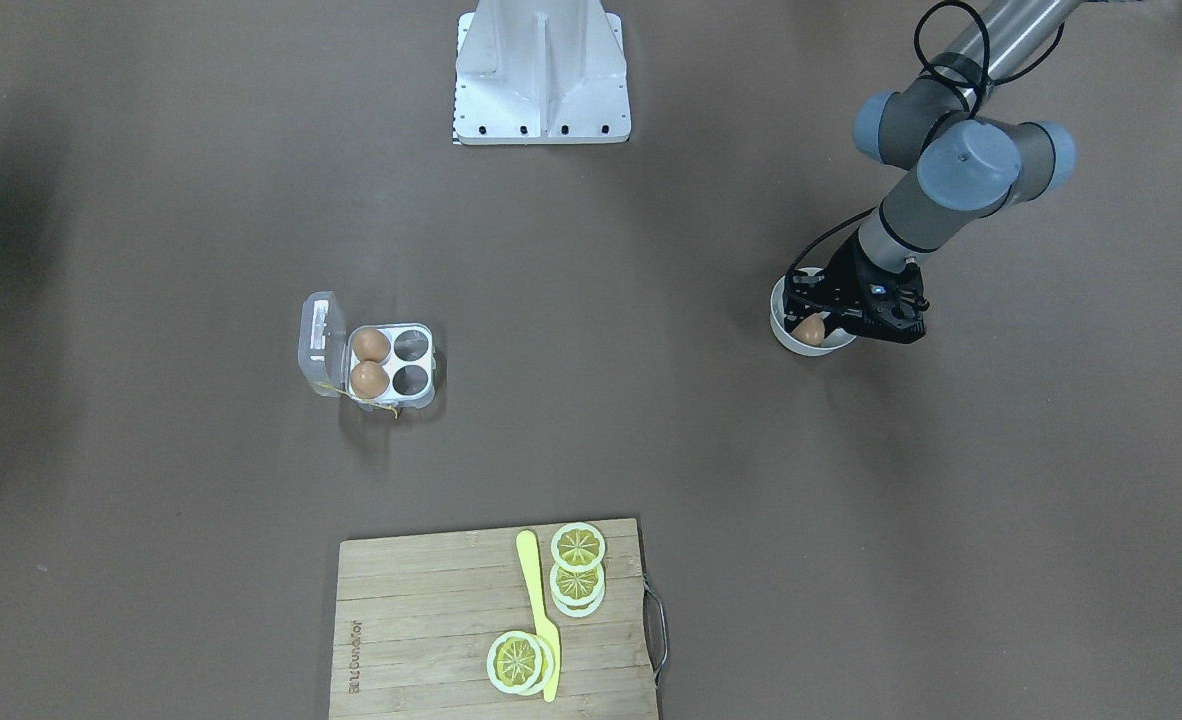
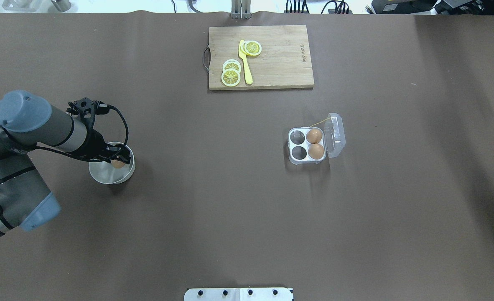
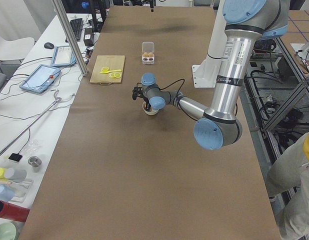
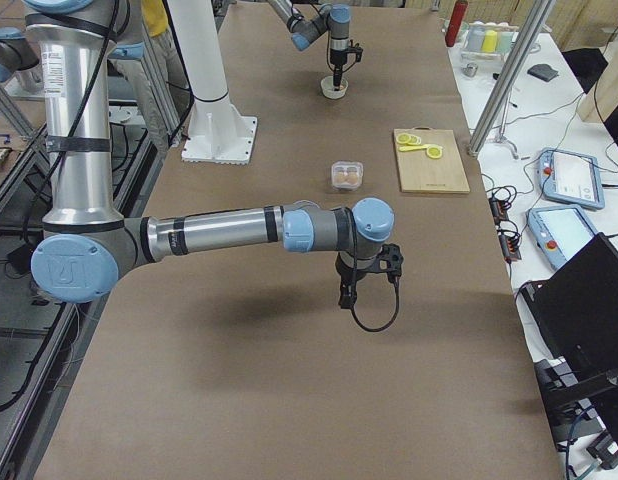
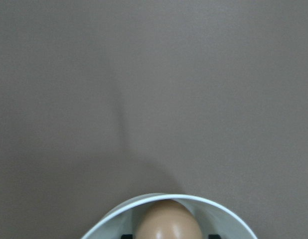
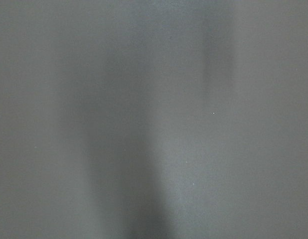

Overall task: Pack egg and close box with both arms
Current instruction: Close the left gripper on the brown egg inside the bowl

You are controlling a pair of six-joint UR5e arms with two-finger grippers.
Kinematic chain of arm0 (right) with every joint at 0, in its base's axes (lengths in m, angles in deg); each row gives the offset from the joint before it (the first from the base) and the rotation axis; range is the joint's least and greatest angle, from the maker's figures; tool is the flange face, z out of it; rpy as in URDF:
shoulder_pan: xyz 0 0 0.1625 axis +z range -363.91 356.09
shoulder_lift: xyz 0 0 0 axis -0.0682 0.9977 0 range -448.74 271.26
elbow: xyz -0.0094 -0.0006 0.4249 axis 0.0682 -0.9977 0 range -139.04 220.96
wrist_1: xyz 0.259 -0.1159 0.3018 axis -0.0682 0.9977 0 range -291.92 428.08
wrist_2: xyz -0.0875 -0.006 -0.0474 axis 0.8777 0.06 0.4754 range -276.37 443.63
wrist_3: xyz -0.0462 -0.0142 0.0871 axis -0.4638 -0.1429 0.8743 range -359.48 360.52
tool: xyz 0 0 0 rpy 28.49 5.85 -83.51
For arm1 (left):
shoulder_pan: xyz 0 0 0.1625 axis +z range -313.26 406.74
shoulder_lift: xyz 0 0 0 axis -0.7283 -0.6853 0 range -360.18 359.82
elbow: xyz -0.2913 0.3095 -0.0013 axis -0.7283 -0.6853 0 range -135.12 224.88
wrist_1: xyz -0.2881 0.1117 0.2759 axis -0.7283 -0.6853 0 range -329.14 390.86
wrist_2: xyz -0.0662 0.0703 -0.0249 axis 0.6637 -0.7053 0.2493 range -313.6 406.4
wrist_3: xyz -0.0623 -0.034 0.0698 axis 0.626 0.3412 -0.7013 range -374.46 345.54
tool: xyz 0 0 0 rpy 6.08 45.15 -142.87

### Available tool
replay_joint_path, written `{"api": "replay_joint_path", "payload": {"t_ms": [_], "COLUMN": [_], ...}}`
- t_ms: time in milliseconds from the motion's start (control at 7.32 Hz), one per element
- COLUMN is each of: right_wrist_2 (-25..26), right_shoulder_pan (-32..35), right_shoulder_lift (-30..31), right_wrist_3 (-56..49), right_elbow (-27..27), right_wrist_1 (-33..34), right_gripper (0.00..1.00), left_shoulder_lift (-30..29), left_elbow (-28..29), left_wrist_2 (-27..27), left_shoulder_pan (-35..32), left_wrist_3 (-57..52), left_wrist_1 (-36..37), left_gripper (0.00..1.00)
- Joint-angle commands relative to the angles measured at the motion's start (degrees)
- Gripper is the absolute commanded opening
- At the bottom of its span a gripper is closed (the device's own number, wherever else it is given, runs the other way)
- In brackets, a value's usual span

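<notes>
The egg [image 1: 808, 330] is brown and sits inside the white round bowl [image 1: 779, 325] at the table's left side. My left gripper [image 1: 813, 328] reaches down into the bowl and is shut on the egg; the left wrist view shows the egg [image 5: 169, 221] between the fingertips, inside the bowl's rim [image 5: 109, 219]. The box [image 1: 434, 360] stands open, lid [image 1: 319, 340] folded back, with two brown eggs [image 1: 370, 345] in the cells by the lid and two cells empty. My right gripper [image 4: 346, 298] hangs over bare table; I cannot tell whether it is open or shut.
A wooden cutting board [image 1: 431, 620] with lemon slices [image 1: 578, 547] and a yellow knife [image 1: 536, 600] lies at the operators' edge. The white metal stand [image 1: 541, 75] is at the robot's side. The box is far from the bowl, across brown table.
</notes>
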Motion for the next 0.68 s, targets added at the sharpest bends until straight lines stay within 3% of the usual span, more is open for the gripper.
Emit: {"api": "replay_joint_path", "payload": {"t_ms": [0,273,546], "right_wrist_2": [0.0,0.0,0.0], "right_shoulder_pan": [0.0,0.0,0.0], "right_shoulder_lift": [0.0,0.0,0.0], "right_wrist_3": [-0.1,0.0,0.0], "right_elbow": [0.0,0.0,0.0], "right_wrist_1": [0.0,0.0,0.0], "right_gripper": [1.00,1.00,1.00], "left_shoulder_lift": [0.2,0.6,0.9], "left_elbow": [0.1,-0.7,-2.3], "left_wrist_2": [0.4,0.7,6.2], "left_shoulder_pan": [0.0,-0.1,-0.8], "left_wrist_3": [0.2,0.1,0.5], "left_wrist_1": [0.0,0.0,0.3], "left_gripper": [0.23,0.22,0.22]}}
